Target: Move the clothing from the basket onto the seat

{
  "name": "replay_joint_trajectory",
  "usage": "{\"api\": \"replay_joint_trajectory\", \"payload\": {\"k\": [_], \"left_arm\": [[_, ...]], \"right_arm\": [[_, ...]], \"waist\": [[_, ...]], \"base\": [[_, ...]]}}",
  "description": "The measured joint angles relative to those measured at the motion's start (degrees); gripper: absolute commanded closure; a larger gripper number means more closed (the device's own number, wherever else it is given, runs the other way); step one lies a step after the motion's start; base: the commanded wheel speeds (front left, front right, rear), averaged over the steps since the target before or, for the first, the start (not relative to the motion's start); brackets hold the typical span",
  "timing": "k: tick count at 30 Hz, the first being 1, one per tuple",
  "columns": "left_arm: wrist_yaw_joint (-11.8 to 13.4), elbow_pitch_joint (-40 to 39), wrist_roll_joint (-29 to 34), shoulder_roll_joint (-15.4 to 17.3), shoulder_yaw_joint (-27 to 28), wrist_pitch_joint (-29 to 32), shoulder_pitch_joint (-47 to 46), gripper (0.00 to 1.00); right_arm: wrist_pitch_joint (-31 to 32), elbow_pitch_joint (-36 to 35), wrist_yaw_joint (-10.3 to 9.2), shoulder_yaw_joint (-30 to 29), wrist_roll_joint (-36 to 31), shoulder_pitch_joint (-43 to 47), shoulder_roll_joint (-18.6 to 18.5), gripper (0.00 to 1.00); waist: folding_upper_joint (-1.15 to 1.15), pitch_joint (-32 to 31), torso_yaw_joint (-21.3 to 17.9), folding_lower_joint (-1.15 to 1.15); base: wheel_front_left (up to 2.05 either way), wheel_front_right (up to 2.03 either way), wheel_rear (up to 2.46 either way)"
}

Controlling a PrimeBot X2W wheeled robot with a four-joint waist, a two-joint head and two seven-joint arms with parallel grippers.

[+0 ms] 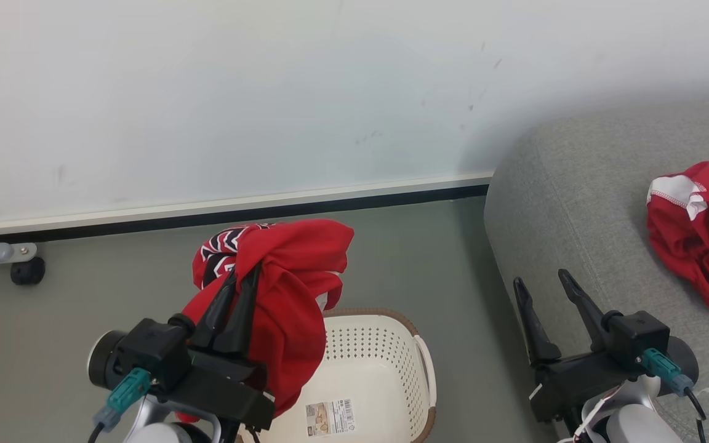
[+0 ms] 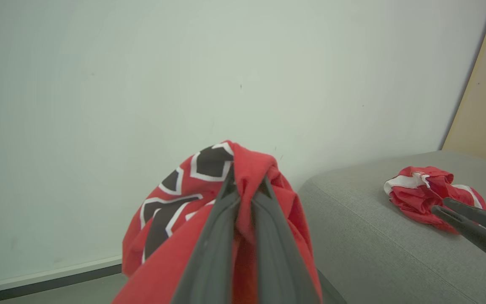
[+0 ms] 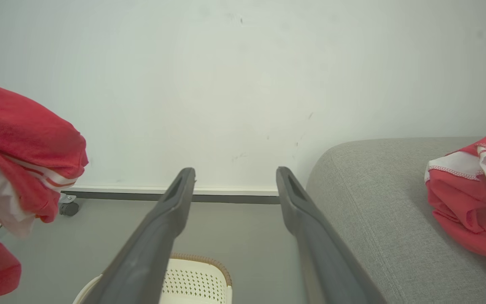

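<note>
Draping left hand point(image 1: 244, 272): red clothing point(image 1: 296, 255) w/ black-white print.

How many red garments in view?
2. Patterned jersey clamped in the left end effector above the basket; white-trimmed garment lying on the seat. Jersey hides part of the basket.

Head downward, wrists forward, seat point(image 1: 576, 203) in common

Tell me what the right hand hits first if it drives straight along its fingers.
Likely the white wall just above the dark baseboard strip: the open right hand points there. The grey woven-fabric seat sits off to its right, the cream perforated plastic basket below. Depth is unclear.
</note>
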Motion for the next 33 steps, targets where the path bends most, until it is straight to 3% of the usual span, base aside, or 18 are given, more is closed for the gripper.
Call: {"api": "replay_joint_trajectory", "payload": {"k": [10, 22, 33], "left_arm": [[0.5, -1.5, 0.0, 0.2, 0.0, 1.6, 0.0, 1.0], [0.6, -2.5, 0.0, 0.2, -0.4, 3.0, -0.1, 1.0], [0.6, -3.5, 0.0, 0.2, -0.9, 4.1, -0.4, 1.0]], "right_arm": [[0.3, -1.1, 0.57, 0.6, 0.1, -0.2, 0.0, 0.0], [1.9, 0.6, 5.54, 6.3, 0.0, -4.7, 1.2, 0.0], [2.6, 3.9, 7.79, 11.7, 0.0, -9.0, 4.1, 0.0]], "waist": [[0.0, 0.4, -0.1, 0.0], [0.0, 1.0, 0.7, 0.0], [0.0, 2.0, 2.0, 0.0]], "base": [[0.0, 0.0, 0.0], [0.0, 0.0, 0.0], [0.0, 0.0, 0.0]]}}
